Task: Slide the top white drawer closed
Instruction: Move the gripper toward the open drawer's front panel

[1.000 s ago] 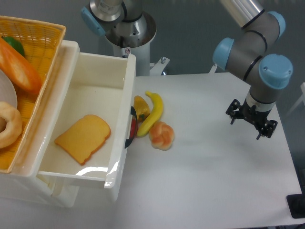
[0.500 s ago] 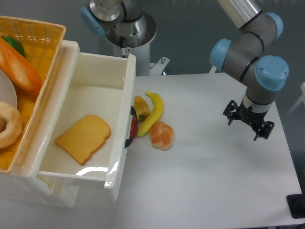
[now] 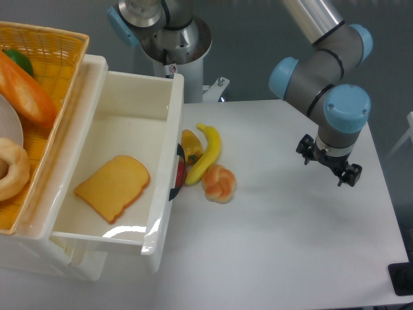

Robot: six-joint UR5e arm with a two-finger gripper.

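Top white drawer [image 3: 139,116] sitting pulled fully out at left, toast slice [image 3: 112,186] lying inside. Banana [image 3: 205,154] and bread roll [image 3: 219,183] crowding just beside its front. Gripper [image 3: 328,168] hovering well apart at right, carrying nothing; fingers spread open. Best push: flat against the front, avoiding the food.

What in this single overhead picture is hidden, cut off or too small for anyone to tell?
- Black arched handle of the glossy white plastic top drawer: seen edge-on, mostly hidden by the drawer front.
- Yellow wicker basket: cut off by the left edge.
- Orange item: partly behind the yellow banana.
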